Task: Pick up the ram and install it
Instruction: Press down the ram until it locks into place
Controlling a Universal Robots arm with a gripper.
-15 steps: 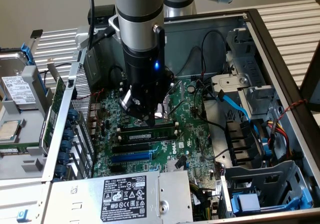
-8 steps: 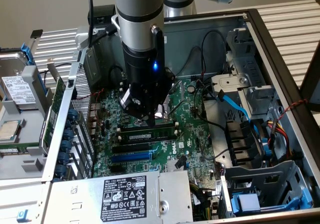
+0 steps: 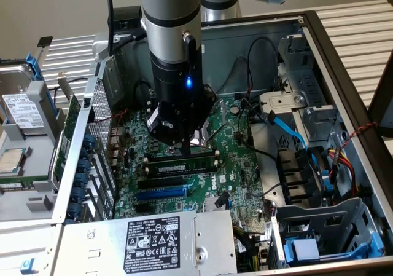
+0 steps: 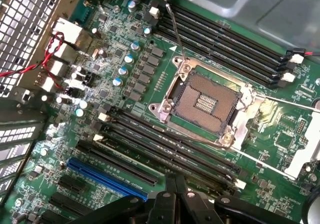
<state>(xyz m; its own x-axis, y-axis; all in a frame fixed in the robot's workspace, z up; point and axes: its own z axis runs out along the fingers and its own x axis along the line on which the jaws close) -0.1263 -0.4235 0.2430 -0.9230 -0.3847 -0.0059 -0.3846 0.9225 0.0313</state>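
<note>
The ram (image 3: 182, 163), a thin green stick with black chips, stands on edge in a memory slot of the green motherboard (image 3: 236, 165), just in front of the CPU socket (image 3: 206, 134). My gripper (image 3: 186, 149) hangs straight down over the ram's middle, fingers shut, their tips at its top edge. I cannot tell whether they touch it. In the wrist view the shut gripper (image 4: 172, 188) sits above the long black memory slots (image 4: 165, 141) beside the open CPU socket (image 4: 207, 102).
A blue expansion slot (image 3: 161, 193) lies in front of the memory slots. The labelled power supply (image 3: 153, 242) closes the near side. Blue cables (image 3: 288, 131) and drive cages (image 3: 319, 227) fill the exterior view's right. A hard drive (image 3: 21, 110) lies outside the case.
</note>
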